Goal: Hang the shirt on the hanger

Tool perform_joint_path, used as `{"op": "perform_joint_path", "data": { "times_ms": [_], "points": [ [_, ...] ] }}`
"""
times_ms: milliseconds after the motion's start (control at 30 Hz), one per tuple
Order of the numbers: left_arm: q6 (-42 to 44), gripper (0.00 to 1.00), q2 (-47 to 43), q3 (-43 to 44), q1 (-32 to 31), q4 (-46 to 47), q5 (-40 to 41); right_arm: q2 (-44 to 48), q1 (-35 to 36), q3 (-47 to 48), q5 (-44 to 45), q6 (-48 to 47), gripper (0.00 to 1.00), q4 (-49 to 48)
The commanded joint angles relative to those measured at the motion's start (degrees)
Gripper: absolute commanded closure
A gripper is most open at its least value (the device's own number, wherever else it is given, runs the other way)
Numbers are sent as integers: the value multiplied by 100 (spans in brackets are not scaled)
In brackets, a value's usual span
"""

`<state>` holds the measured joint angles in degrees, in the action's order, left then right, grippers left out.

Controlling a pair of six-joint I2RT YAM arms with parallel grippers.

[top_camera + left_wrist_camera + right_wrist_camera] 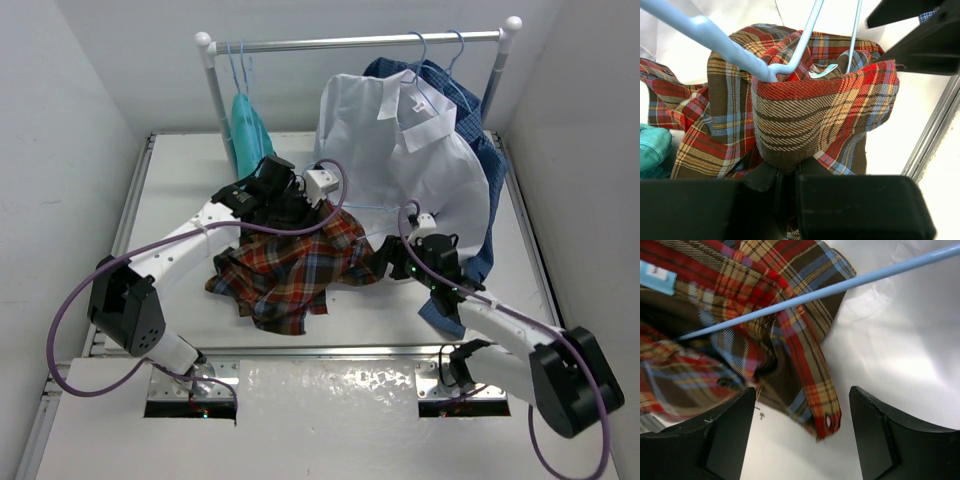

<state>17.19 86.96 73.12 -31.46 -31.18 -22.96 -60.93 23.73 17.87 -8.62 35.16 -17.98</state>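
Across the middle of the white table [170,200], the red, tan, brown and pale-blue plaid flannel shirt [295,265] lies crumpled in a loose heap between the two arms. The thin pale-blue wire hanger [730,50] is pushed into an opening of the bunched cloth, possibly the neck, though the folds hide which. The left claw [785,182] is closed tight on a thick doubled fold just under the point where the wire enters, so that part of the shirt is lifted and draped over its fingers. The right claw [802,412] stands wide open and holds nothing. A hanging corner of the shirt's edge, with a buttonhole in it, dangles between its two fingers without touching either, and the hanger's wire crosses just beyond them. The flannel looks light, soft and quite limp, so it will sag and fold wherever it is unsupported. Its napped weave should grip well between pads. A doubled edge such as the button strip, collar or shoulder seam seems a better place to pinch than a single layer. The wire is stiff, smooth and thin, and likely to slip out of the cloth.
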Motion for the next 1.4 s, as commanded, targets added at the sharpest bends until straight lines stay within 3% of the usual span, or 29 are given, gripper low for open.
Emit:
{"op": "perform_joint_path", "data": {
  "times_ms": [0,133,233,267,300,367,400,433,567,600,633,667,867,967,1200,1367],
  "points": [
    [-119,100,-363,88,-9,349,-24,-542,-8,-283,-181,87,27,-1540],
    [-155,100,-373,176,0,367,20,-1473,-8,-223,-1035,255,30,-2289],
    [-128,100,-355,272,9,341,37,-1878,-8,-318,-1203,517,34,-2935],
    [-102,100,-364,290,9,332,20,-1940,-8,-406,-1168,666,41,-3253],
    [-93,100,-364,299,0,297,-6,-2010,-17,-520,-1107,885,61,-3700],
    [-49,100,-381,325,17,244,-24,-1985,-17,-582,-940,1036,77,-3941],
    [-6,100,-390,386,87,139,-111,-1906,-17,-644,-844,1081,92,-3924],
    [47,100,-408,422,149,78,-208,-1610,-17,-696,-486,1081,99,-3837],
    [758,100,-715,633,509,-177,-831,-221,-17,-585,807,511,100,-2426],
    [968,100,-776,677,562,-239,-868,69,-17,-426,1088,327,100,-1307],
    [1458,100,-855,694,562,-300,-911,542,-26,-250,1352,151,100,-844],
    [1706,100,-1004,668,554,-414,-1008,721,-35,73,1781,-164,100,-73],
    [2736,100,-1207,484,343,-679,-394,969,-70,1534,2382,-1115,100,2076],
    [2974,100,-1321,265,290,-521,124,1039,-70,2008,2794,-1397,100,2692],
    [2466,100,-1287,61,-53,279,1961,934,-61,2879,3059,-1828,100,3388],
    [2597,100,-1137,-52,-334,384,3077,837,18,3188,3244,-2161,100,3661]
  ]
}}
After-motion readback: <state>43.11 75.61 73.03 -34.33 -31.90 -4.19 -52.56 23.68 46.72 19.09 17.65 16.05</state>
